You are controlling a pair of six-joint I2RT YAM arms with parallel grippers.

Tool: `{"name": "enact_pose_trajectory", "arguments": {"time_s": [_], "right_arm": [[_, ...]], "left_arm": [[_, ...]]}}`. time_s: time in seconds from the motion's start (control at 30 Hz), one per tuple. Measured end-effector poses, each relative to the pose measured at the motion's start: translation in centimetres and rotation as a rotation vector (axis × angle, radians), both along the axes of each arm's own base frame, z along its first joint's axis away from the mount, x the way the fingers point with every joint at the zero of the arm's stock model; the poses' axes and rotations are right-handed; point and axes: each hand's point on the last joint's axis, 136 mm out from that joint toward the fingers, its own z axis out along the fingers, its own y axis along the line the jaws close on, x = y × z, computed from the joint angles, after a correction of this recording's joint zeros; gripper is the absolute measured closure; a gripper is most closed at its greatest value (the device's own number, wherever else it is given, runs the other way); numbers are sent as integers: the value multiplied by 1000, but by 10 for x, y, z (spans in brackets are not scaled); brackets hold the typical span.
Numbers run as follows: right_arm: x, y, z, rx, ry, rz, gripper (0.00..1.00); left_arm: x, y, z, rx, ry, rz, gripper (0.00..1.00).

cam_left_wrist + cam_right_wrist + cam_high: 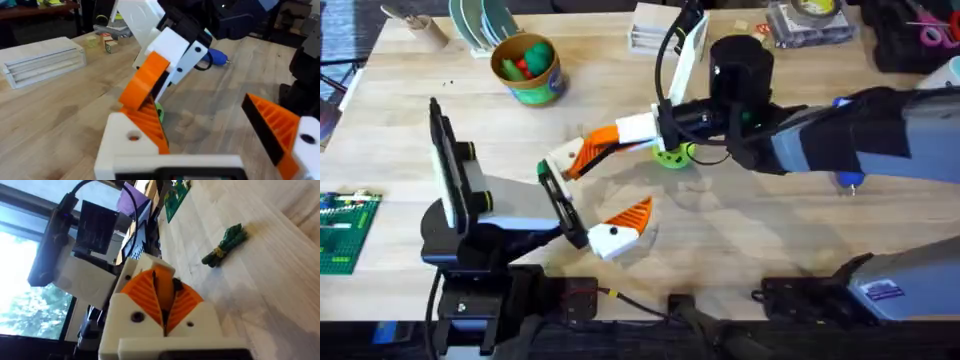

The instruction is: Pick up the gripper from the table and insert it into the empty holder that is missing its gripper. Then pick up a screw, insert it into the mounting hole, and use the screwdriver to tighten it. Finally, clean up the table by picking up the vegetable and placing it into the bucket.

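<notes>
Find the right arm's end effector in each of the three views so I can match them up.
Overhead: the right end effector sits left of the table's centre, pointing left.
Left wrist: it comes down from the top centre, its orange tip low in the middle.
Right wrist: its own orange pads are at bottom centre.
Shared landmark: the left end effector, one finger right beside that tip.

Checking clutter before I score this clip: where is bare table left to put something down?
Bare wood lies between the bucket and the left arm, and in front of the right arm up to the near edge. The middle is crowded: the left gripper and right gripper meet beside the green disc.
</notes>
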Motion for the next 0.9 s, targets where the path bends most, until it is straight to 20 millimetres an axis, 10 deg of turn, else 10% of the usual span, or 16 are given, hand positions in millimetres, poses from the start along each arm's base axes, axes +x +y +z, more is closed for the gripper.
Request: {"name": "enact_pose_trajectory", "arguments": {"time_s": [0.9], "right_arm": [[12,32,-6,-51,54,-225,992]], "left_arm": [[21,16,0,-12,25,150,8]]}}
